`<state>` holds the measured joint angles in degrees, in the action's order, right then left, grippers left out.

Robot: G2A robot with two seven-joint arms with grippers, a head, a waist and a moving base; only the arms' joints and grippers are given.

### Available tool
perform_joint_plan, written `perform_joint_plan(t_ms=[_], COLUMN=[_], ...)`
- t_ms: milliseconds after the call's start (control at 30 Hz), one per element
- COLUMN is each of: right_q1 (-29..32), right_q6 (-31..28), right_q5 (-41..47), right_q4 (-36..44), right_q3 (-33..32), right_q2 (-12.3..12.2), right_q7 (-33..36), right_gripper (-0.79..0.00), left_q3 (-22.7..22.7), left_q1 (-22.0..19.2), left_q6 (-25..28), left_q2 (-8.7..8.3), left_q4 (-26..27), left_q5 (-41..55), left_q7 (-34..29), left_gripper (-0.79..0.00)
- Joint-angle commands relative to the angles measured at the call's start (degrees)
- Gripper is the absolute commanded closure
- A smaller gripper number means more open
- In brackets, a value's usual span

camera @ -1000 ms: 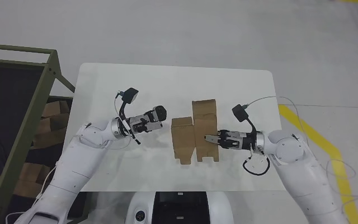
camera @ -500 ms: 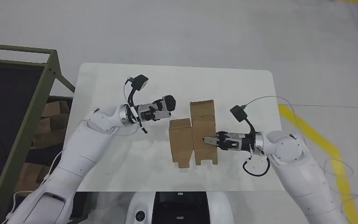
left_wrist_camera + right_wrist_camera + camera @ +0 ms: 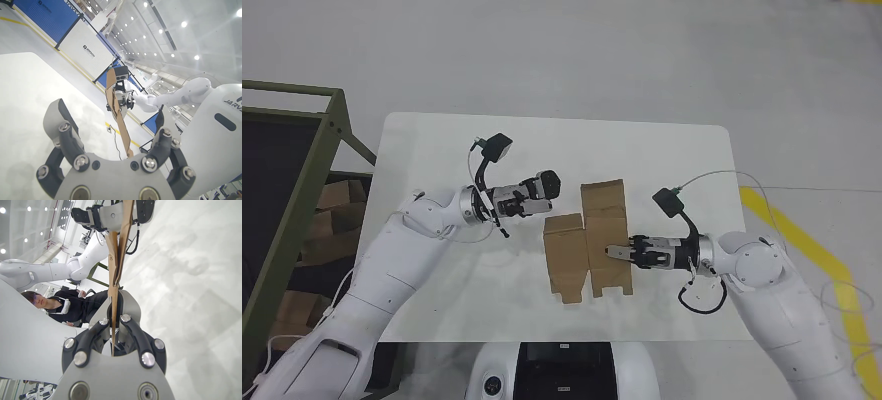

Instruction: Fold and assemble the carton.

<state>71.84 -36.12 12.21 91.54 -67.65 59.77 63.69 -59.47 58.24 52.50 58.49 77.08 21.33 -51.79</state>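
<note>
We see a white table on grey floor, an olive metal frame far outside the left gripper.

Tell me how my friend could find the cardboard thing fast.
Look at the big white table. In its middle is the carton. It is the only brown thing there, flat cardboard pinched at one edge by the right tool.

Left gripper — carton — right gripper

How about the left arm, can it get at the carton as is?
Probably yes. The left tool is open and faces the carton edge-on with nothing between them; the right tool is shut on the opposite edge, holding it up.
</note>
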Motion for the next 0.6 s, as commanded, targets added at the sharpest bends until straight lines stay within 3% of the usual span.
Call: perform_joint_plan(t_ms=[0,167,300,567], right_q1=[0.0,0.3,1.2,0.5], right_q6=[0.0,0.5,1.1,0.7], right_q5=[0.0,-0.4,-0.8,2.2], right_q4=[0.0,0.4,1.5,1.2], right_q3=[0.0,0.1,0.2,0.8], right_q2=[0.0,0.0,-0.1,-0.4], right_q7=[0.0,-1.1,-2.9,1.0], right_gripper=[0.0,0.0,0.0,0.0], left_q3=[0.0,0.6,1.9,6.9], left_q1=[0.0,-0.3,-2.1,-6.1], left_q6=[0.0,-1.0,1.4,4.4], left_q2=[0.0,0.3,0.9,1.92], left_q4=[0.0,1.2,-0.5,-5.0], left_q5=[0.0,-1.3,-1.4,-1.8], left_q7=[0.0,1.4,1.7,4.4], left_gripper=[-0.785,-0.785,-0.785,-0.785])
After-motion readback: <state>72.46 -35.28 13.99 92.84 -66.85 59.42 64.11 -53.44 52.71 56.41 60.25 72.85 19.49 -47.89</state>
